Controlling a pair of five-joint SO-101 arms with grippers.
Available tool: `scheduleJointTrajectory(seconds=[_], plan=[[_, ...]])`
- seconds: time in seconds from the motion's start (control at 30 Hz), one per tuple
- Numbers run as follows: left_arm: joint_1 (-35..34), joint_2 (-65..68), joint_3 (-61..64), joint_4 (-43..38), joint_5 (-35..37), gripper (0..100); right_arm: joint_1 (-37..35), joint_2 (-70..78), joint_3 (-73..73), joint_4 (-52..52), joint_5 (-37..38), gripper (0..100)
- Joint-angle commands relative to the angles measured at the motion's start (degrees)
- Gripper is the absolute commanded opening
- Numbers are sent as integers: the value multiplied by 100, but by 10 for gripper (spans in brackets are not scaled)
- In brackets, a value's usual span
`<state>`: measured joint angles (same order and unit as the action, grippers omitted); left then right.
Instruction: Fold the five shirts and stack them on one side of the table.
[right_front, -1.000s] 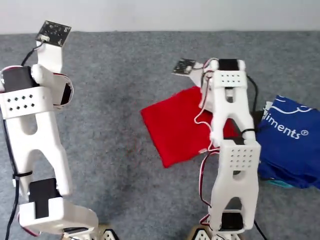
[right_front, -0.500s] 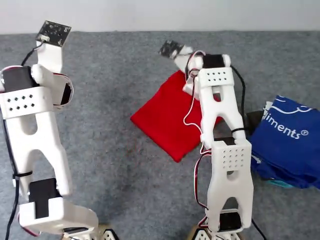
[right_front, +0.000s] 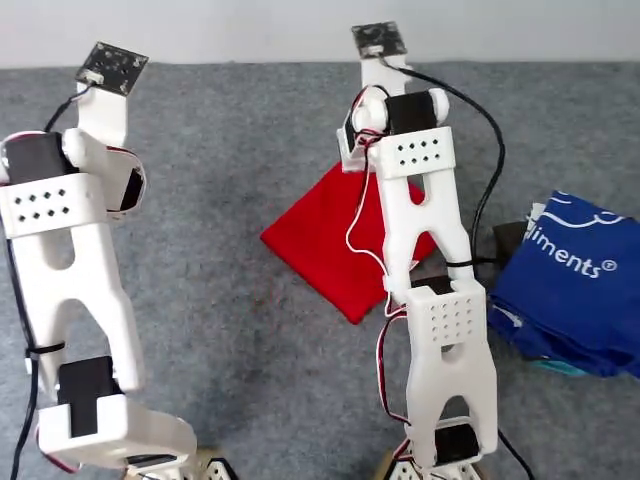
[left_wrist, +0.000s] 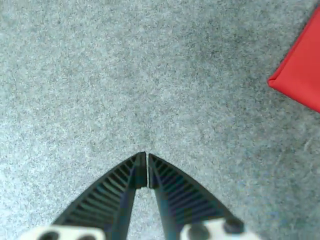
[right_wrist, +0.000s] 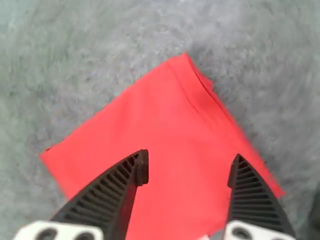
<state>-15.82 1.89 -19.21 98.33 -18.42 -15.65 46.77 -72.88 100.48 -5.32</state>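
Folded red shirt (right_front: 320, 245) lies mid-table on the grey mat (right_front: 220, 180), neat but skewed, apart from the blue shirt stack (right_front: 575, 290) at the right edge. My right gripper (right_wrist: 189, 170) hangs over the red — jaws spread wide, nothing held. Left gripper (left_wrist: 147, 172) is pinched together over bare mat. My call for the pickup: go low, bite one folded edge through all layers (not just the top ply), then carry across and land it squared on the blue.
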Motion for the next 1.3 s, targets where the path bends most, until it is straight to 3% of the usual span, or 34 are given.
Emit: scheduleJointTrajectory(seconds=[0.0,0.27,0.53,0.87,1.0,1.27], plan=[[-26,-88,-48,0,-79,13,-154,-760,378,259,-281,259],[-26,-88,-48,0,-79,13,-198,-2598,3042,233,-1732,262],[-26,-88,-48,0,-79,13,-145,-3363,3974,198,-2919,263],[-35,-97,-57,35,-79,13,-127,-4215,5266,48,-3130,263],[-35,-97,-57,35,-79,13,-127,-4646,6207,-743,-3402,263],[-35,-97,-57,35,-79,13,-84,-3881,7727,-3582,-3771,263]])
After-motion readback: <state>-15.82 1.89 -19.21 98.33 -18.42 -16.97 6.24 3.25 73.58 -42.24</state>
